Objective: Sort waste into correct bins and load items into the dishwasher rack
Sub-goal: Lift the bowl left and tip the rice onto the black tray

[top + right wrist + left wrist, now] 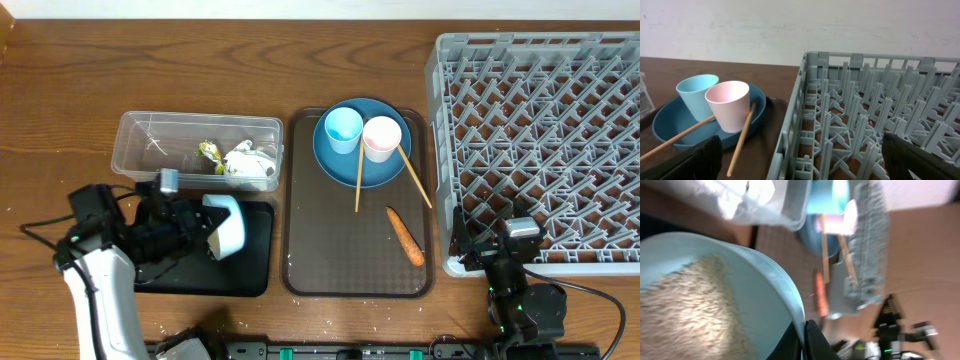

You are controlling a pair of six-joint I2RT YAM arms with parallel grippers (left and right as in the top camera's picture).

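With the left hand [207, 229] clamped shut on the rim of the pale blue bowl [230, 224], tipped over the black tray [256, 266], a slipping rim or hasty tilt could scatter the rice [690, 305] onto the tabletop [60, 120].

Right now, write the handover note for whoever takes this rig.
Left gripper: shut on the pale blue bowl, tipped over the black tray, rice inside.
Right gripper: open, holding nothing, at the rack corner.
Done: white paper and wrapper in the clear tub.
Left: carrot, plate, light blue cup, pink cup and chopsticks on the brown tray; nothing racked yet.
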